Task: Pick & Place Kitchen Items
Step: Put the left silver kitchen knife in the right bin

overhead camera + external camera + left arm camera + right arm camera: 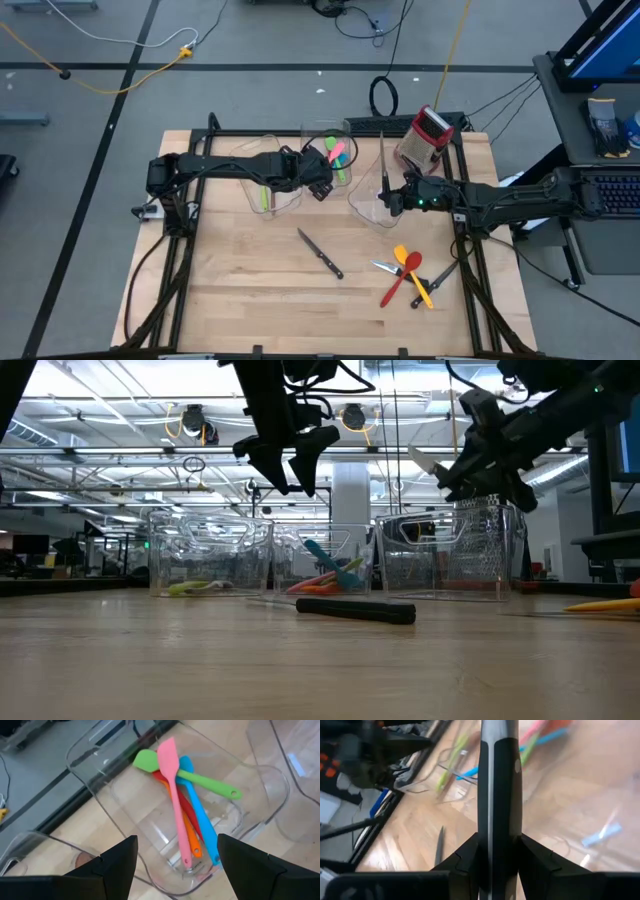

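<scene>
My right gripper (392,196) (492,857) is shut on a black-handled steel knife (382,160) and hovers over the right clear bin (372,205). My left gripper (322,186) (175,865) is open above the middle bin (125,815), touching nothing. In that bin lie a pink spatula (174,795), a green spoon (200,780), and blue, orange and red utensils. The left bin (272,190) holds a green utensil (265,198). Flat on the table lie another knife (322,253), a red spoon, a yellow-orange utensil and more knives (440,272). My right gripper pinches the knife's black handle (500,815) between its two fingers (465,857). The handle runs on ahead of the fingers in the right wrist view. The knife is lifted clear over the right bin, and its blade (381,145) points toward the table's far edge.
A red-topped metal box grater (425,135) stands at the far right corner, just behind the right bin. The three clear bins (320,565) stand in a row across the far half. Bare wood lies on the near left of the table (230,290).
</scene>
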Action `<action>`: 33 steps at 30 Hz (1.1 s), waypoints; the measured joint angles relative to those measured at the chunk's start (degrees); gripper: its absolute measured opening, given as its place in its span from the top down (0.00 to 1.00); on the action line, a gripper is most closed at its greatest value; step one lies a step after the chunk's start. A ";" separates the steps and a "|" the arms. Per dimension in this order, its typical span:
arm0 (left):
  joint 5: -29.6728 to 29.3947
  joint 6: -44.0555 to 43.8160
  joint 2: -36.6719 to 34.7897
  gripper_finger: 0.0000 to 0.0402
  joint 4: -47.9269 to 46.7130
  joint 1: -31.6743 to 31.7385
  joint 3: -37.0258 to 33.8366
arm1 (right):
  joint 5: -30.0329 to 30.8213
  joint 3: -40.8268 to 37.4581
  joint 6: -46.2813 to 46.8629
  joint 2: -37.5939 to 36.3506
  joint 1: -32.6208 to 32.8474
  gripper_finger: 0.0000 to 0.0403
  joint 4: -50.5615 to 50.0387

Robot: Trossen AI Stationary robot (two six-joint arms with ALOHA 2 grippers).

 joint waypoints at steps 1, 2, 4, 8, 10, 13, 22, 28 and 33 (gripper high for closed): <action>0.25 0.03 0.00 0.31 -0.06 0.00 -0.11 | 0.01 0.55 -1.42 -0.07 0.02 0.78 0.00; 0.66 0.20 0.00 0.31 -0.06 -0.04 -0.14 | 0.05 1.21 -3.27 -0.09 0.02 0.78 0.10; 1.32 0.92 -0.02 0.31 -0.05 -0.04 -0.16 | 0.03 2.79 -7.60 -0.09 0.00 0.78 -0.19; 2.46 2.73 -1.39 0.31 -0.31 -0.04 -0.21 | 0.36 6.73 -18.25 -0.12 -0.04 0.78 -2.91; 2.55 3.09 -2.47 0.31 -1.24 -0.04 -0.21 | 1.12 8.99 -23.19 -0.12 -0.36 0.78 -7.49; 2.31 3.29 -4.07 0.31 -1.30 -0.04 -0.21 | 2.59 11.84 -29.12 -0.10 -1.21 0.78 -15.25; 2.59 0.73 -18.90 0.31 5.92 -0.04 -14.17 | 3.50 14.44 -38.08 -0.20 -5.26 0.78 -23.97; 2.57 -5.01 -29.73 0.31 12.62 -1.19 -26.09 | 3.35 14.48 -32.68 0.08 -7.50 0.78 -23.39; 2.43 -7.48 -35.05 0.31 15.07 -2.52 -32.08 | 2.23 14.48 -21.15 0.60 -7.91 0.78 -24.20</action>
